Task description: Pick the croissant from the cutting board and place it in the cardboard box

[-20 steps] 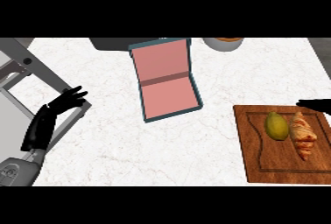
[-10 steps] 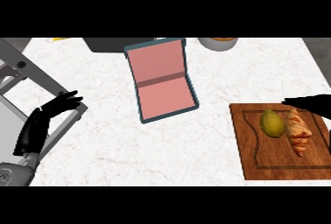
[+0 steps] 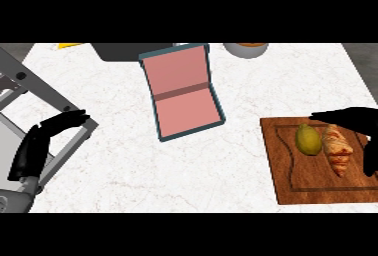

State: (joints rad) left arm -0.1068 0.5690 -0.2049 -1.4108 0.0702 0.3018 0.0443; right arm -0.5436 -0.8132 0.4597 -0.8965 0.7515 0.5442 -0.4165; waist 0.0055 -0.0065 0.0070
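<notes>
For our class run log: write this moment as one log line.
right hand: open, above croissant | croissant: on cutting board | cardboard box: open | left hand: idle

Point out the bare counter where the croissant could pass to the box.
Bare marble lies between the cardboard box and the cutting board, and widely below the box toward the left hand. The board's right side is crowded: croissant, a yellow-green fruit, the right hand above.

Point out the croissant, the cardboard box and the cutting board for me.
croissant (image 3: 338,148), head view, on the middle of its browned top.
cardboard box (image 3: 181,90), head view, on its pink inner floor beside the centre crease.
cutting board (image 3: 325,179), head view, on bare wood below the food.
</notes>
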